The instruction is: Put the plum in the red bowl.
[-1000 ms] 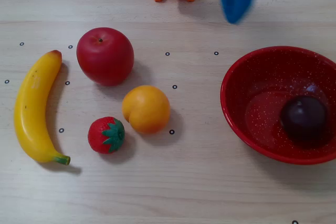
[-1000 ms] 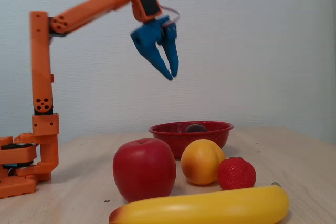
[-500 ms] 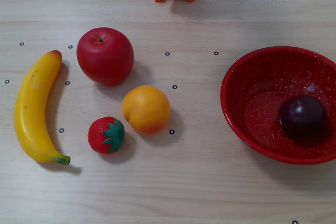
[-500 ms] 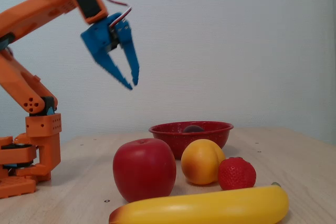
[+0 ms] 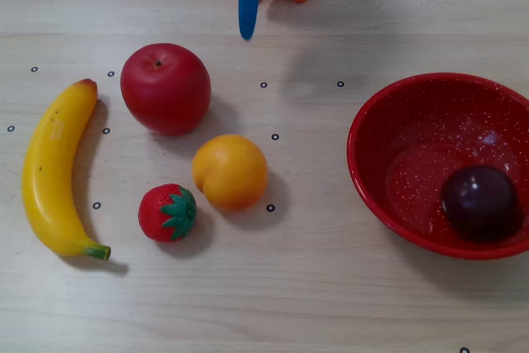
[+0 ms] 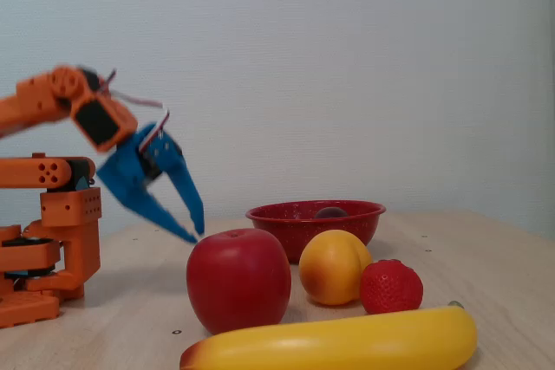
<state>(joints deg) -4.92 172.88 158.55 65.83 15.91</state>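
From above, the plum [image 5: 480, 202] already sits inside the red bowl [image 5: 388, 113], low against its near wall, so all that seems left is for the arm to clear off cleanly. From the side, the blue fingers [image 6: 184, 186] hang spread and empty above the desk [image 6: 486, 266], well short of the bowl; folding home slowly should avoid clipping the apple [image 6: 238, 279].

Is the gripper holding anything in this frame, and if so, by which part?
Nothing is held. The gripper hangs open and empty above the table, and the plum already lies inside the red bowl.
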